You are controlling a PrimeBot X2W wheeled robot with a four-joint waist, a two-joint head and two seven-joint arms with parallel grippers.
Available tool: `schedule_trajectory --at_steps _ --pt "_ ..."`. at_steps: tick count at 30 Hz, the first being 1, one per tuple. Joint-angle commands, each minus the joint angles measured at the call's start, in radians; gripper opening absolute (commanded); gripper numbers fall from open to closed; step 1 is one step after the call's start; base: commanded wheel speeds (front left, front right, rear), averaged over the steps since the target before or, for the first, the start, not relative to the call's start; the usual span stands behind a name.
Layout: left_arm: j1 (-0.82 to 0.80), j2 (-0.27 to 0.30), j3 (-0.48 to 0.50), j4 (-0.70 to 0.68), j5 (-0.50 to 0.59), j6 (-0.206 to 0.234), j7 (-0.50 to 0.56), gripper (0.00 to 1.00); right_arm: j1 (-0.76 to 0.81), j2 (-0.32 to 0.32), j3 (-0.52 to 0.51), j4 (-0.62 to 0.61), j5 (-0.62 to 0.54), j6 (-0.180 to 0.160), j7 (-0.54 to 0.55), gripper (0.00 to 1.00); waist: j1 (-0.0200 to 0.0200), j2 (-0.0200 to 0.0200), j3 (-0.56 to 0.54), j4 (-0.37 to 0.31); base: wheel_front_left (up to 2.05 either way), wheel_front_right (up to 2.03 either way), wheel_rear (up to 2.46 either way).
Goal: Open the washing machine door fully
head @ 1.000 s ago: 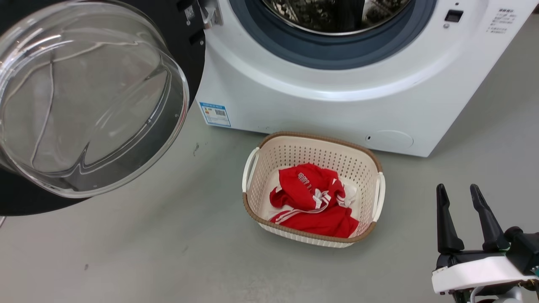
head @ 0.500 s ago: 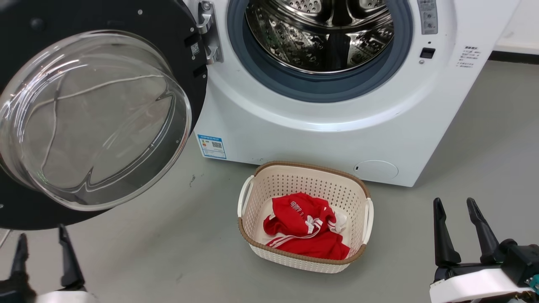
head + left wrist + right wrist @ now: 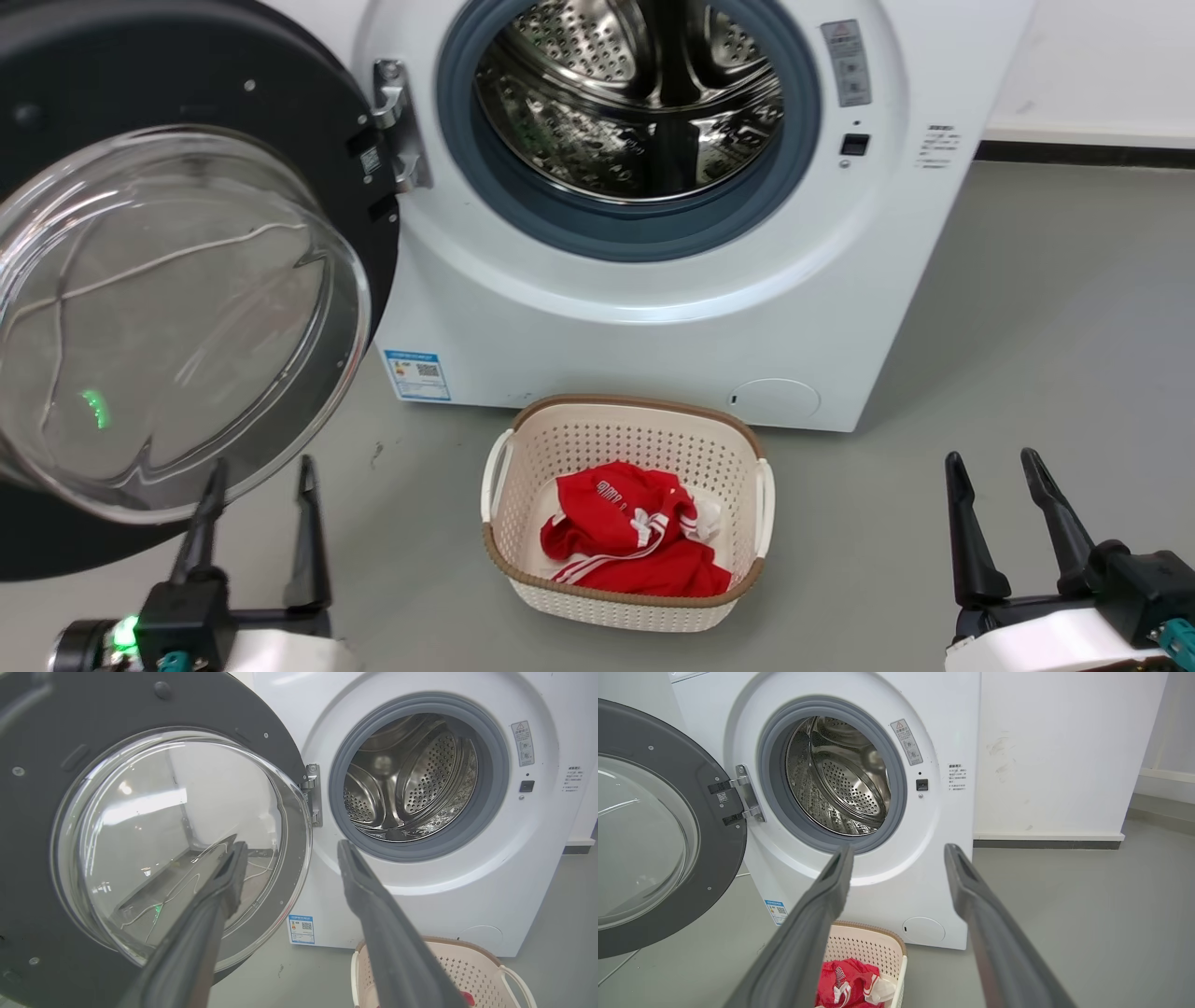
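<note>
Left gripper (image 3: 263, 462) stands at the lower left of the head view and right gripper (image 3: 990, 455) at the lower right, each with its two dark fingers spread apart and nothing between them. The washing machine door (image 3: 280, 103) is swung out to the left of the white washing machine (image 3: 653, 345) on a metal hinge (image 3: 397, 126), with its glass bowl (image 3: 177, 317) facing the camera. The steel drum (image 3: 635, 103) lies uncovered. The left fingertips overlap the lower edge of the bowl, and it cannot be told if they touch it. A cream basket (image 3: 621, 401) with a red garment (image 3: 625, 551) stands on the grey floor (image 3: 1027, 327), just before the machine and between the two grippers. In the left wrist view the left gripper (image 3: 293, 843) is wide open. One finger lies across the bowl of the door (image 3: 37, 812) and the other points toward the machine front below the drum (image 3: 406, 779). In the right wrist view the right gripper (image 3: 900, 848) is also open and empty, well apart from the machine. The door (image 3: 714, 826) is at the left edge, the basket (image 3: 873, 952) is below the fingers, and a white wall (image 3: 1055, 742) is to the right.
</note>
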Motion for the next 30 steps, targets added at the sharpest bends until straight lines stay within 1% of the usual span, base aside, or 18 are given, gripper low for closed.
schedule_trajectory --at_steps 1,7,13,30 --pt "-0.021 0.0 -0.013 0.005 -0.001 -0.008 -0.002 1.0 0.009 0.001 0.0 -0.006 -0.007 0.0 0.005 1.0 0.0001 0.0 -0.013 -0.021 0.0 0.0 0.0" --pt "-0.043 0.005 -0.046 0.037 -0.011 -0.017 -0.002 1.0 0.016 0.001 0.003 -0.001 -0.018 0.0 0.024 1.0 0.0001 0.0 -0.016 -0.058 0.0 0.0 0.0" --pt "-0.041 0.004 -0.06 0.057 -0.019 -0.011 -0.002 1.0 0.018 0.001 0.009 0.014 -0.019 0.0 0.028 1.0 0.0001 0.0 -0.017 -0.089 0.0 0.0 0.0" --pt "-0.053 0.017 -0.063 0.073 -0.035 -0.004 -0.002 1.0 0.011 0.001 0.018 0.025 -0.003 0.0 0.024 1.0 0.0001 0.0 -0.002 -0.103 0.0 0.0 0.0"
